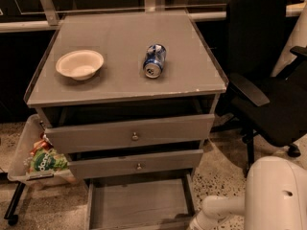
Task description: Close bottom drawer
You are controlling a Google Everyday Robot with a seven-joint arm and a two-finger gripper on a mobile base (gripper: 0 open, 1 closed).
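A grey wooden drawer cabinet (120, 87) stands in the middle of the scene, seen from above and in front. On its flat top a pale, shallow bowl (79, 64) sits toward the left. A blue and white drinks can (154, 60) lies on its side near the centre, well apart from the bowl, its open end facing forward.

Below the top are three drawers. The top drawer (96, 135) is pulled out a little and has a small round knob (135, 136) at mid-front. The middle drawer (105, 166) sits slightly ajar beneath it.

The bottom drawer (139, 202) is pulled out furthest, so that its inner floor and side walls show. Its front is cut off at the lower edge of the view.

The robot's white arm (276, 195) fills the lower right corner, and a slimmer section (216, 209) reaches left toward the bottom drawer's right side. The gripper lies beyond the lower edge, out of sight, so I cannot tell whether it is apart or together.

A black office chair (268, 80) stands to the right of the cabinet. A pale bin (19, 152) at the left holds a green snack bag (45, 161).
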